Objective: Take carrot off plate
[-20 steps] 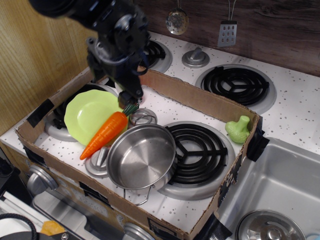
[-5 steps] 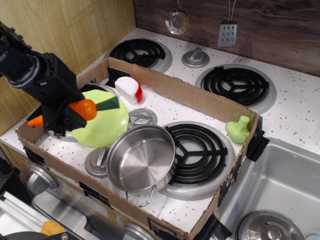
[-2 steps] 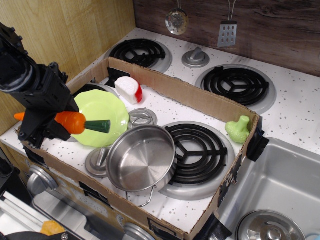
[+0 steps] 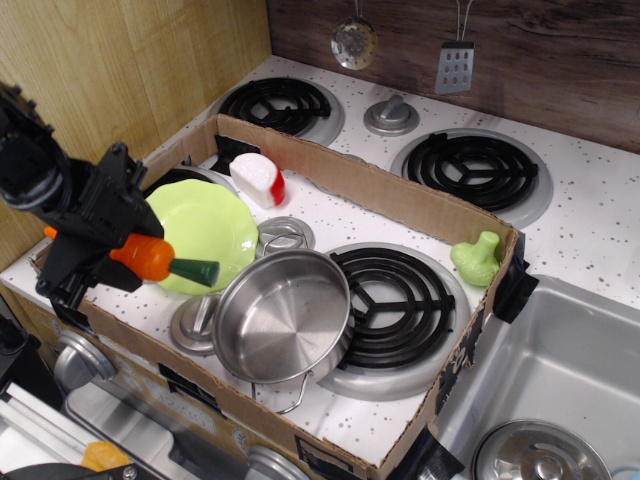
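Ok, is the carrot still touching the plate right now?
Cannot tell. In the one view the gripper holds the carrot with its green stem end overlapping the plate rim; a single angle shows neither gap nor contact.

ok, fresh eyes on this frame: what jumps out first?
The black gripper at far left, clamped on the orange carrot, its green stem pointing toward the steel pot. Next, the lime-green plate sitting bare just behind it, inside the cardboard box on the stovetop.

Orange carrot (image 4: pixel 146 256) level beside lime plate (image 4: pixel 212 222)
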Action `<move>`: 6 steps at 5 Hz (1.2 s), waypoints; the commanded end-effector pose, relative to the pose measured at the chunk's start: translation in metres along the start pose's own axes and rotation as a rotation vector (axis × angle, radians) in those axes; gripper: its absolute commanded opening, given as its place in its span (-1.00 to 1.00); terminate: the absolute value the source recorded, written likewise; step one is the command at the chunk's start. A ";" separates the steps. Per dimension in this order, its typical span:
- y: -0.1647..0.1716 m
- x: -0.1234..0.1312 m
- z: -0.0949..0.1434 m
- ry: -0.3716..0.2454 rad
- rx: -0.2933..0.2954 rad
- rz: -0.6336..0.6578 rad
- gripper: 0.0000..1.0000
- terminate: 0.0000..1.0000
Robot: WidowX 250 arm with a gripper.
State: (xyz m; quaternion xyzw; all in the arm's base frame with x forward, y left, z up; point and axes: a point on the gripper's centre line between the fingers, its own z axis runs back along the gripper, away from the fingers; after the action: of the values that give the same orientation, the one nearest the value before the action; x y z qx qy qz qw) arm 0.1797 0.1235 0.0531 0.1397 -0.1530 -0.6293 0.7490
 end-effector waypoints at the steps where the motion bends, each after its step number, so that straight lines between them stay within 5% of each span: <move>1: -0.015 -0.007 -0.017 -0.027 0.051 0.142 -1.00 -1.00; 2: -0.015 -0.003 -0.011 0.010 0.092 0.191 1.00 -1.00; 4: 0.000 0.013 0.033 0.148 0.095 0.168 1.00 -1.00; 6: 0.022 0.026 0.044 0.165 0.044 0.172 1.00 -1.00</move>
State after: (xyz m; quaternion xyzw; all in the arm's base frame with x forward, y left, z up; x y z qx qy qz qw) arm 0.1779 0.0965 0.0932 0.1812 -0.1109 -0.5479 0.8092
